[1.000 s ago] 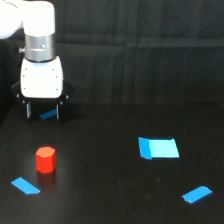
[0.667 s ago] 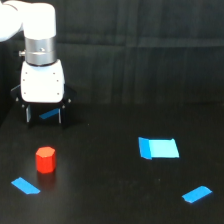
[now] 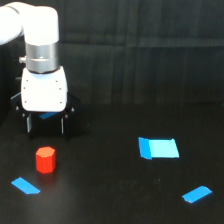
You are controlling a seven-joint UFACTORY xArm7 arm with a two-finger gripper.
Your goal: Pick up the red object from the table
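We see the gripper (image 3: 45, 125) has dropped nearer the red object (image 3: 45, 159) vs 1 s ago; jaws apart, prob. empty, grasp approaching.

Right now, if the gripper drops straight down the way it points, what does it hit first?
Probably the bare table, not the red block. The gripper points down with its fingers spread, and the block looks nearer the camera than they are, though depth is hard to judge from one view.
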